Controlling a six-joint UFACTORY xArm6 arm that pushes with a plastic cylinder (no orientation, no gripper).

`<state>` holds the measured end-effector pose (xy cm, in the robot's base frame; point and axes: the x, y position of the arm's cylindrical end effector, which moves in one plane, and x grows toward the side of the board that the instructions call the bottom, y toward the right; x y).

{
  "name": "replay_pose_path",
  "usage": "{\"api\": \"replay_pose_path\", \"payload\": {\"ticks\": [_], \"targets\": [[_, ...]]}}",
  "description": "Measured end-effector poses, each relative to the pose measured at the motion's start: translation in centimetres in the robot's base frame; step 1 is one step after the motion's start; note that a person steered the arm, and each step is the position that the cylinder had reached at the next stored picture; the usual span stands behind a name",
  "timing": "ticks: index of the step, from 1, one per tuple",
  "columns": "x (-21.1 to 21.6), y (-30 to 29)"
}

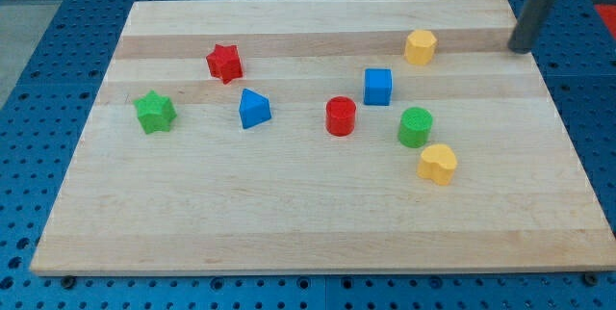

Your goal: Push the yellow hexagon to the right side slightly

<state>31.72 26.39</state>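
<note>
The yellow hexagon point(420, 47) sits near the top right of the wooden board point(289, 223). My tip point(521, 49) is at the board's top right edge, well to the right of the yellow hexagon and apart from it. No block touches the tip.
A blue cube point(378, 87) lies below-left of the hexagon. A red cylinder point(340, 116), green cylinder point(415, 127) and yellow heart-shaped block point(438, 164) lie lower. A red star point(223, 63), blue triangular block point(254, 109) and green star point(154, 112) are at the left.
</note>
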Motion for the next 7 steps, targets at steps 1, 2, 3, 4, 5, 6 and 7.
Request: {"api": "replay_pose_path", "payload": {"ticks": [1, 2, 3, 4, 5, 6, 7], "targets": [[0.5, -4.1], [2.8, -5.3], [5.5, -5.3], [6.8, -5.3], [6.8, -5.6], [6.8, -6.4], [7.1, -6.8]]}}
